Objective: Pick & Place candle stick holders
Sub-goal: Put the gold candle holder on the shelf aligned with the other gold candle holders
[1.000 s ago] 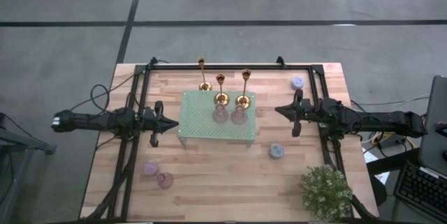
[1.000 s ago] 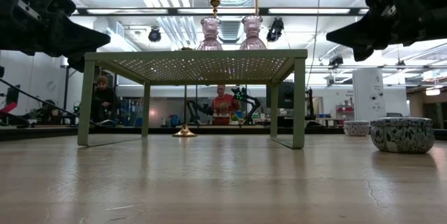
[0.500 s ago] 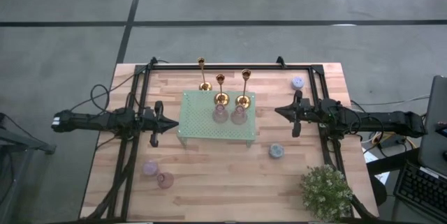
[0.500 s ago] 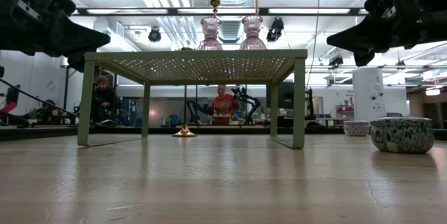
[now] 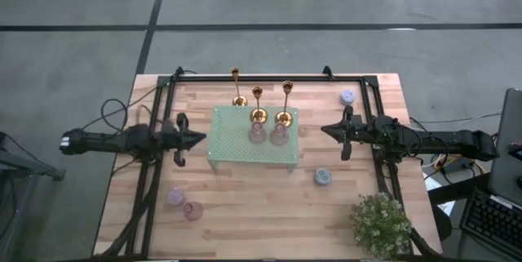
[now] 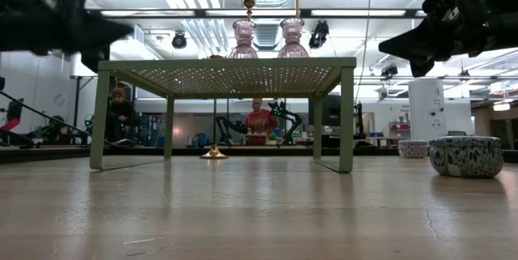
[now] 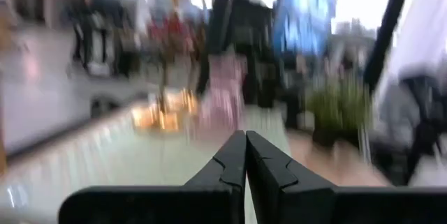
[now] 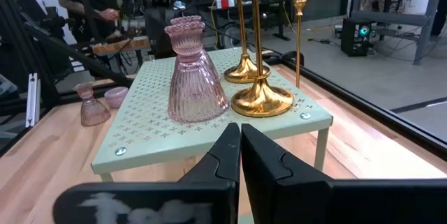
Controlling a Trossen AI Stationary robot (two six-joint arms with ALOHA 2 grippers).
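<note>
Currently both claws are closed & empty: left gripper at centre-left, right gripper centre-right. Candle stick holders stand upper-centre, two on green rack. Fingers should be opened before approach, stem gripped low.

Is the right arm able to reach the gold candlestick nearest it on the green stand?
Probably yes. The right pincer hangs shut beside the green stand, facing that gold candlestick. Nothing lies between them, though the pink glass holder stands close beside its base, so a grip on the stem looks safer.
</note>
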